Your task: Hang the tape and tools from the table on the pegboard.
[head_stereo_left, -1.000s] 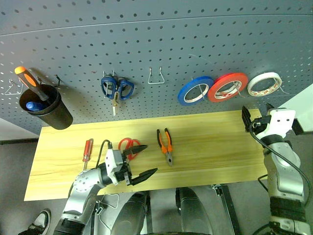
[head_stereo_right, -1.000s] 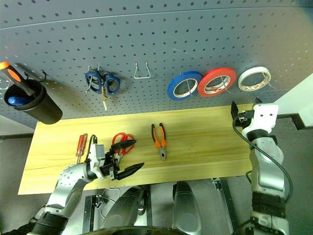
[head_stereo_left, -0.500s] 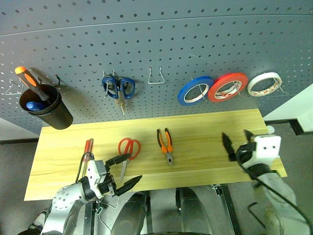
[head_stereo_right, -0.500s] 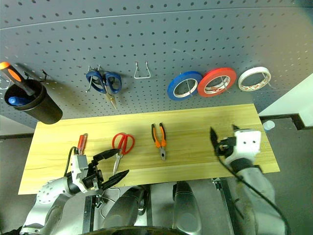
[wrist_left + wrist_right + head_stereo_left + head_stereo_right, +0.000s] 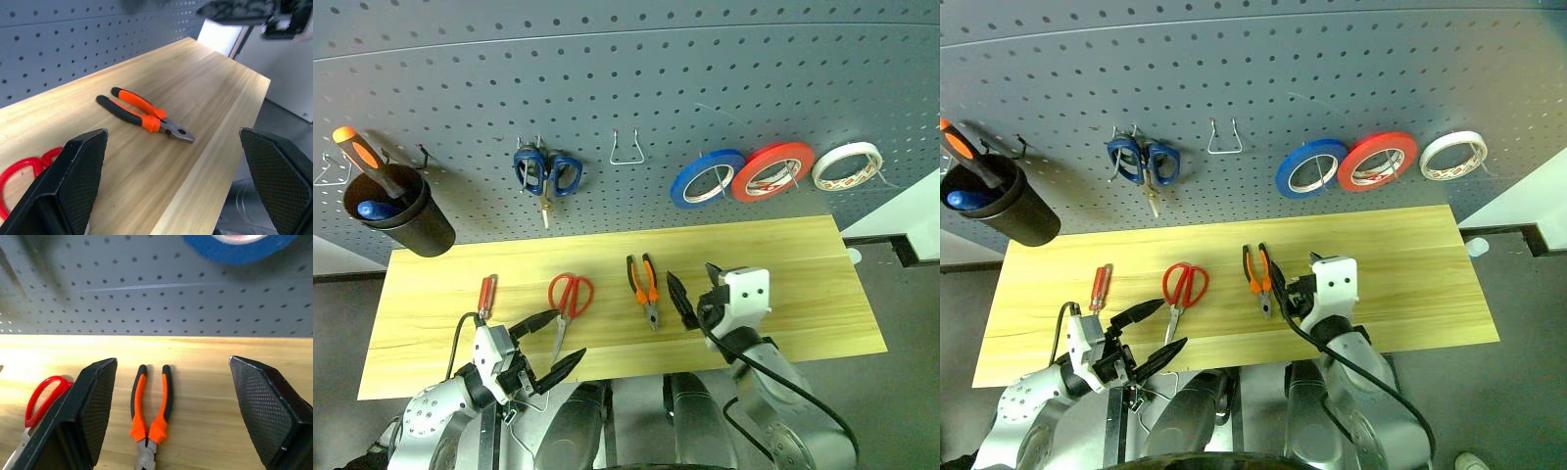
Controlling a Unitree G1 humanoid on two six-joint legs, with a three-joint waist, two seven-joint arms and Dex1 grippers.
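1. On the table (image 5: 803, 284), beside the red-handled scissors (image 5: 568, 299), the pliers (image 5: 644, 286) lie with orange-and-black handles and jaws pressed together.
2. Right gripper (image 5: 693, 292), empty and fingers spread, hovers just beside the pliers.
3. Left gripper (image 5: 548, 348), spread, partly covers the scissors' tips.

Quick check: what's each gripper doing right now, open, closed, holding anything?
Left gripper: jaws open, holding nothing.
Right gripper: jaws open, holding nothing, near the pliers.
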